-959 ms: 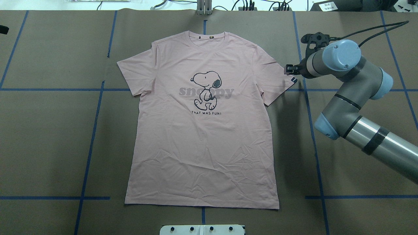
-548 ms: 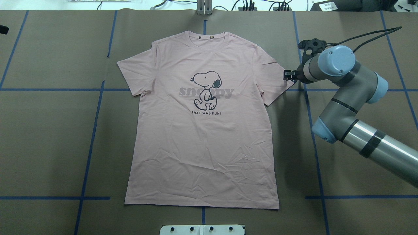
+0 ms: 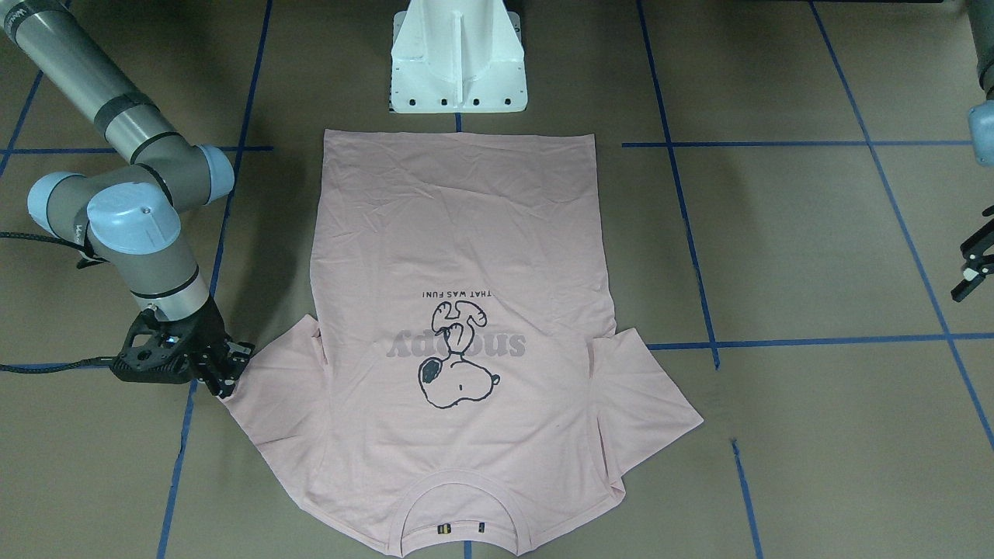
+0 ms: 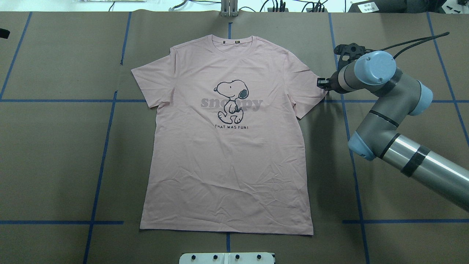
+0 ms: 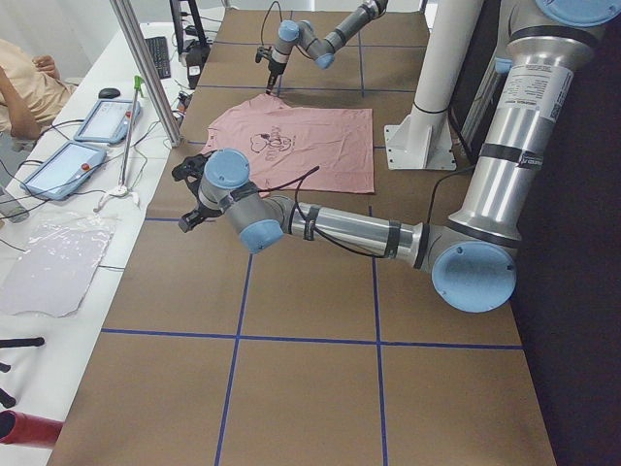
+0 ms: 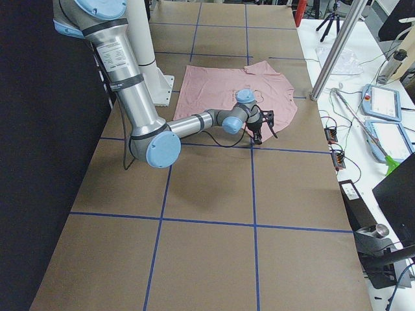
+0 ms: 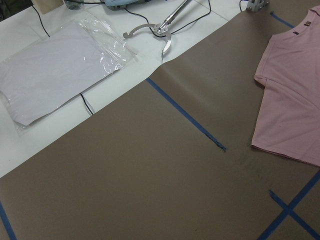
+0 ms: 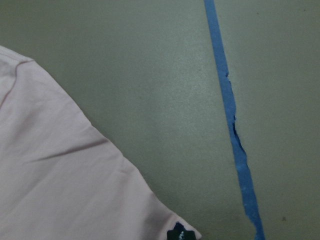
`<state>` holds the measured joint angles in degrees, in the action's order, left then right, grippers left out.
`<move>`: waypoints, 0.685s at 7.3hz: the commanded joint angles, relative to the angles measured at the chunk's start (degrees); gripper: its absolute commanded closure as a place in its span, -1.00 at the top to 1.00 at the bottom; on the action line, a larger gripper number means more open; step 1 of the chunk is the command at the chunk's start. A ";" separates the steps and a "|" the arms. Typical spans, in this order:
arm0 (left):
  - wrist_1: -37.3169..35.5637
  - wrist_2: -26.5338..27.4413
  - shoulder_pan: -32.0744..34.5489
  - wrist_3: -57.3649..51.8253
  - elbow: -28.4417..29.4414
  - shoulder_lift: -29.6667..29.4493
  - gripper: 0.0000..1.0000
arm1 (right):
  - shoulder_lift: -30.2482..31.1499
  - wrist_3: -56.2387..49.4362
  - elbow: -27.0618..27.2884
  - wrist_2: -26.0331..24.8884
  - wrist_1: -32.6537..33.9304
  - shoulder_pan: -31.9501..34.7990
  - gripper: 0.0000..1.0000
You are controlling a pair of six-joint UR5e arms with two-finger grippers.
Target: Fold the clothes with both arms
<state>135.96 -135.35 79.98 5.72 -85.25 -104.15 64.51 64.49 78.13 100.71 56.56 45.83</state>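
Note:
The pale pink T-shirt lies flat, front up, with the dog outline and grey lettering showing, collar away from the robot. It also shows in the front-facing view. My right gripper is low at the outer hem of the shirt's right-hand sleeve; in the front-facing view its jaws stand apart, either side of the hem. The right wrist view shows the sleeve corner and its black tag. My left gripper is open and empty, far off the shirt's other side, above the table.
The white pedestal stands just behind the shirt's bottom hem. Blue tape lines cross the brown paper table. A white bench beyond the far table edge holds tablets, cables and a plastic sleeve.
My right gripper has moved left, from just off the sleeve to its hem, now covering the sleeve tag in the overhead view. The shirt has not moved.

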 commanded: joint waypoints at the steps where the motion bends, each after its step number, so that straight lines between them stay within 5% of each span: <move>1: 0.00 0.00 0.00 -0.01 0.00 0.00 1.00 | -0.87 0.55 0.87 0.10 0.56 -0.04 -1.00; 5: 0.00 0.00 0.00 0.08 0.00 0.09 1.00 | -4.89 0.64 10.89 -0.08 17.92 -0.21 -1.00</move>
<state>135.97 -135.35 79.98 5.77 -85.25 -104.08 62.13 65.06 86.75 100.73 67.98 45.75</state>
